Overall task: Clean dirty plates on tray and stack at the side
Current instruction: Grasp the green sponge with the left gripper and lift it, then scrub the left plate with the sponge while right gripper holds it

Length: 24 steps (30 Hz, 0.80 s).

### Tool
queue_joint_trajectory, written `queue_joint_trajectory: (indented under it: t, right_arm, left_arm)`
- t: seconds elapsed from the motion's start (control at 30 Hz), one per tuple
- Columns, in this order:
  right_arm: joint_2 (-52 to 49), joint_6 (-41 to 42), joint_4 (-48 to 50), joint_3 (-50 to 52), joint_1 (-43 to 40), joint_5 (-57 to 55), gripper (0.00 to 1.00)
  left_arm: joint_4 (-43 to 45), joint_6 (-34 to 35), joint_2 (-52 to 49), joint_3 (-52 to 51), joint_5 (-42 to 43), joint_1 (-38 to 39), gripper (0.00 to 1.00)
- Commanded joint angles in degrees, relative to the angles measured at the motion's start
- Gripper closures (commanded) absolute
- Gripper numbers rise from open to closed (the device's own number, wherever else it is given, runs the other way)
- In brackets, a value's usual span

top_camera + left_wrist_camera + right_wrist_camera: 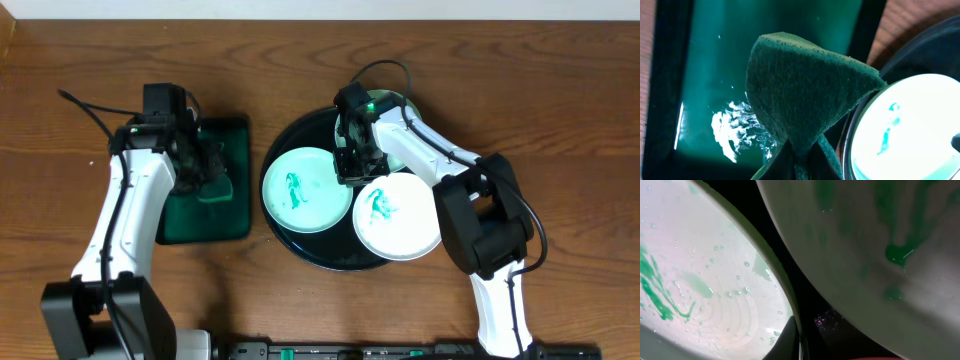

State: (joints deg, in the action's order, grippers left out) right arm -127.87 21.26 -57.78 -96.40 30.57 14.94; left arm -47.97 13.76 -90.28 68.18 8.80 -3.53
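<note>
The round black tray (300, 243) holds three pale plates. The left plate (300, 190) (705, 280) and the front right plate (400, 222) carry teal smears. The back plate (396, 158) is mostly hidden by my right arm. My right gripper (350, 170) (799, 332) reaches down between the plates and is shut on the left plate's right rim, with one finger (787, 340) inside that rim. A second smeared plate (880, 255) fills the upper right of the right wrist view. My left gripper (208, 172) (800, 162) is shut on a dark green sponge (805, 90) above the small green tray.
The rectangular dark-green tray (225, 215) (705, 65) lies left of the black tray, wet with foam (735, 127) on its floor. In the left wrist view the left plate (910, 130) and the black tray's rim (920, 47) show at the right. Brown wooden table (560, 90) surrounds everything.
</note>
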Motion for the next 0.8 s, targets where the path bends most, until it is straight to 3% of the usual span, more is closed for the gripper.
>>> queue_joint_trajectory:
  t: [0.0,0.57,0.77]
  right_arm:
    - [-2.56,-0.70,-0.50,0.57,0.50,1.66,0.99]
    - [-2.56,-0.72,-0.72,0.57,0.50,1.66,0.99]
    - [-2.56,-0.74,-0.70,0.57,0.50,1.64,0.99]
  left_arm:
    - [-0.26,2.27,-1.11,-0.15,-0.44,0.00,0.93]
    - [-3.13,5.03,-1.88,-0.13,-0.37,0.00,0.93]
    - [-1.42,4.35,-1.88,0.50,7.26,1.53,0.93]
